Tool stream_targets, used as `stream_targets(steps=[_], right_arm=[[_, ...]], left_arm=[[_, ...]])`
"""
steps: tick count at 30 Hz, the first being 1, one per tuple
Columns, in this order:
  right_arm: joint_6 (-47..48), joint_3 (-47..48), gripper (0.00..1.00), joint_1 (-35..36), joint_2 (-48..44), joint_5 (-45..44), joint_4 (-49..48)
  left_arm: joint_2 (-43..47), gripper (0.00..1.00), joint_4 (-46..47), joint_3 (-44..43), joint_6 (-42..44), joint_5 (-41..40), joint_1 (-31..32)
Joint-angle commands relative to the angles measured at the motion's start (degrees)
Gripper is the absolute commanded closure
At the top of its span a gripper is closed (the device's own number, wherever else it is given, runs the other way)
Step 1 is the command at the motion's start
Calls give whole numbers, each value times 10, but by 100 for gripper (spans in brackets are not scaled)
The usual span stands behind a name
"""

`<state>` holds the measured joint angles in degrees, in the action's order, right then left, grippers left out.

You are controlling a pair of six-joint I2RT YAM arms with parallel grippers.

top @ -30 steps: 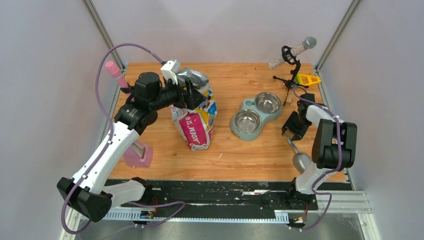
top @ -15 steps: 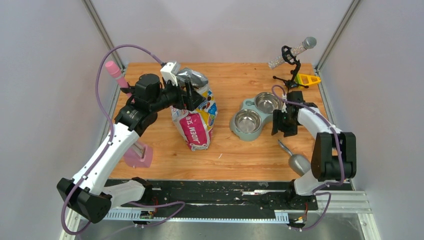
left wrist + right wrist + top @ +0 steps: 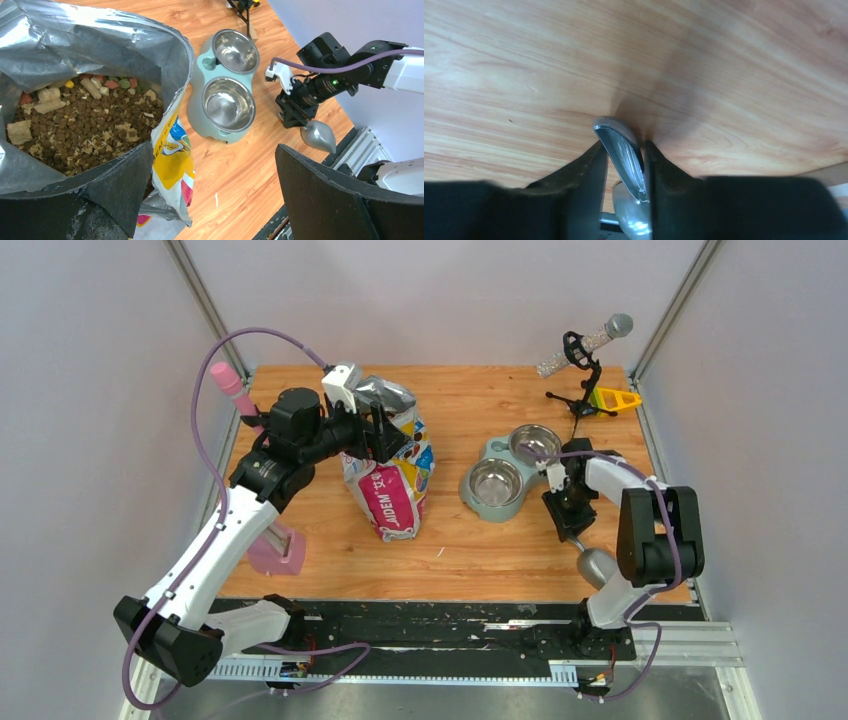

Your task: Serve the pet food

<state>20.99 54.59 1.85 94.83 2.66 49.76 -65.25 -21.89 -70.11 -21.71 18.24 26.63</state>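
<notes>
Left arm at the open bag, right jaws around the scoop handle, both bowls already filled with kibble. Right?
Not quite: the bowls are empty. The left wrist view shows both steel bowls of the double feeder bare, and the kibble sits in the bag. The rest holds: the right gripper has its jaws around the scoop handle.

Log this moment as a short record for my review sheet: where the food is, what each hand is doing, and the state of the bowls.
pet food: inside the open bag, none in the bowls
bag: upright, left of the double bowl
left hand: open, at the bag's top rim
right hand: shut on the handle of the scoop, right of the double bowl
double bowl: both steel cups empty
</notes>
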Motion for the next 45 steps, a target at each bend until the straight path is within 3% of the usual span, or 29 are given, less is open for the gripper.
stream_targets(steps=[1,3,8,13,21,23,26,29,32,36,39,45], right_arm=[[23,-10,83,0,51,-25,16],[19,-5,99,1,56,-26,15],[20,23,100,30,-23,-86,-48],[-8,55,100,70,-193,-40,-158],[-98,-9,100,79,-471,282,-399],[-136,-27,100,80,-516,333,-467],[-211,-77,100,80,-569,384,-644],[-338,-108,100,80,-583,352,-800],[-437,-66,100,80,-541,326,-798],[-563,-40,100,87,-482,356,-839],[-615,-41,100,96,-463,363,-874],[-644,-48,100,121,-449,368,-918]], left_arm=[[8,0,-2,3,11,-6,2],[7,0,-3,1,10,-6,2],[10,0,4,-3,7,22,2],[16,0,28,-2,-7,89,3],[31,0,70,-1,-33,167,15],[28,0,74,-3,-40,175,18],[28,0,84,5,-53,176,22],[34,0,132,24,-68,195,27],[43,0,171,34,-29,204,68],[37,0,159,9,113,186,136],[23,0,172,10,176,200,145],[-47,0,136,-33,204,223,153]])
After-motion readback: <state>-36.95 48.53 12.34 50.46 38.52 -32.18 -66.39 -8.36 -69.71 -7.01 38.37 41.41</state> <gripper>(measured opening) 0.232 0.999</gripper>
